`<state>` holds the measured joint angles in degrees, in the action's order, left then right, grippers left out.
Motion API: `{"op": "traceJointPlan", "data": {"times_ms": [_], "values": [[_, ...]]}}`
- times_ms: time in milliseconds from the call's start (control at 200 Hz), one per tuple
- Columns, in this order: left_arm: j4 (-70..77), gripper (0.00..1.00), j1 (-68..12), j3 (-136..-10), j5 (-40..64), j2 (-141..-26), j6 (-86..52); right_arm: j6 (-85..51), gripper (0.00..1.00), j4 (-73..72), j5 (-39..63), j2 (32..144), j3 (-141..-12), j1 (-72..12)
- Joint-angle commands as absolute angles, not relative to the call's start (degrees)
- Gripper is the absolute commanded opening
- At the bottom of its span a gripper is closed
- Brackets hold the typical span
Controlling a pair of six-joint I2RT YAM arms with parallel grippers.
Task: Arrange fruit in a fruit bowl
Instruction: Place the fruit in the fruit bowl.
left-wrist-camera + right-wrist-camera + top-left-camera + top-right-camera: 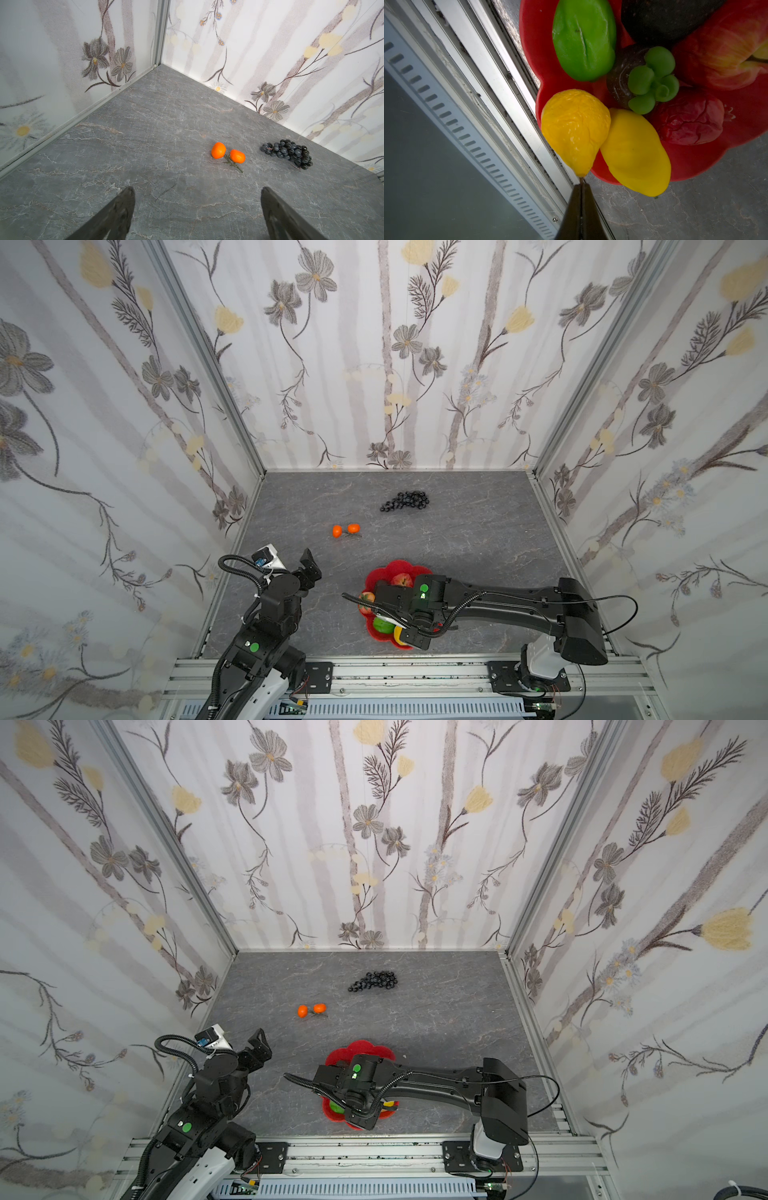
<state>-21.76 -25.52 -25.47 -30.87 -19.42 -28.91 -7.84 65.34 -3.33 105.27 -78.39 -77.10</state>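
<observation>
The red scalloped fruit bowl (532,47) (400,565) (360,1046) sits near the table's front edge, mostly under my right arm. It holds a green fruit (583,39), a black avocado (664,16), a red apple (720,49) (401,580), a strawberry (689,120) and a yellow lemon (635,153). A yellow pear (575,128) overhangs the rim. My right gripper (581,184) is shut on its stem. Two tiny oranges (345,530) (227,153) and dark grapes (405,501) (288,152) lie further back. My left gripper (197,190) (312,566) hangs open and empty, short of the oranges.
A dark round fruit with a green leafy cap (652,81) also lies in the bowl. The aluminium front rail (500,87) runs right beside the bowl's edge. Patterned walls close in the grey marbled table (457,539) on three sides.
</observation>
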Motion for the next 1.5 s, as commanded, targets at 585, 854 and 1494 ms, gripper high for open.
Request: {"op": "traceJointPlan", "data": {"times_ms": [585,854,1494], "values": [[-21.70,0.95,-25.49,-24.64,-33.05,-18.81,-28.87,-6.94,0.13,65.83,-5.19,107.45,-80.24,-76.91],[-21.35,0.95,-25.49,-24.66,-32.98,-19.23,-28.90,-6.94,0.17,65.80,-4.68,106.28,-80.51,-76.95],[-17.27,0.96,-23.40,-41.88,-18.50,-60.28,-30.12,-10.62,0.49,51.65,-22.15,74.33,-65.03,-64.06]]}}
